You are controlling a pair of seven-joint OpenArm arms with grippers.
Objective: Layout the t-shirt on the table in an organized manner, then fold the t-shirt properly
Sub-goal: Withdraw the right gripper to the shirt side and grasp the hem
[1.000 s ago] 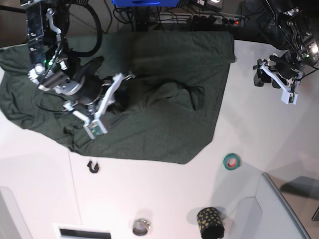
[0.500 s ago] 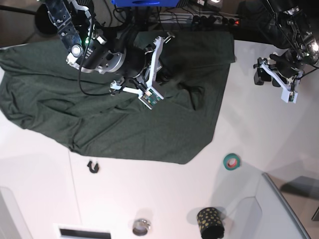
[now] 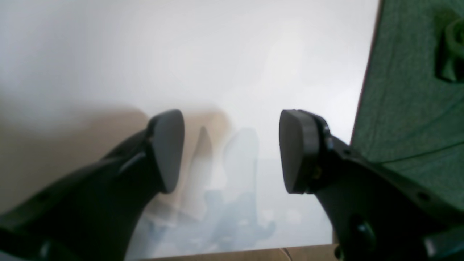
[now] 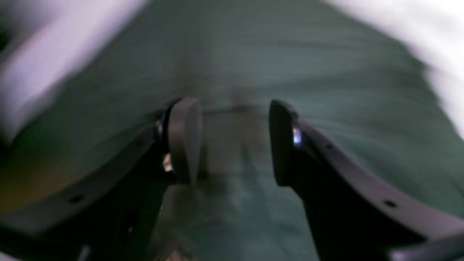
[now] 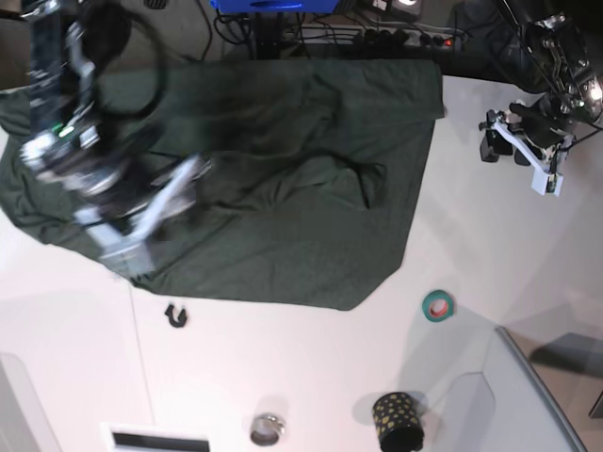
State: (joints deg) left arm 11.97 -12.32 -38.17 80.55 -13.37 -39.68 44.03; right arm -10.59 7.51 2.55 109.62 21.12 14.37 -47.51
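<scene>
The dark green t-shirt point(image 5: 283, 188) lies spread over the far left of the white table point(image 5: 311, 377), with a bunched fold near its middle. My right gripper point(image 5: 137, 247) is motion-blurred over the shirt's left part. In the right wrist view its jaws point(image 4: 233, 141) stand apart above the fabric point(image 4: 326, 90), and nothing is between them. My left gripper point(image 5: 545, 179) hangs over bare table to the right of the shirt. The left wrist view shows it open point(image 3: 232, 148) and empty, with the t-shirt point(image 3: 406, 90) at the frame's right edge.
A teal tape roll point(image 5: 437, 305) lies right of the shirt's lower corner. A black dotted cup point(image 5: 397, 420), a metal ring point(image 5: 268, 429) and a small black hook point(image 5: 174, 315) sit nearer the front. A grey bin corner point(image 5: 542, 386) fills the lower right.
My right arm has swung from the shirt's upper middle back to its left side, and its jaws have come apart. The left arm has not moved.
</scene>
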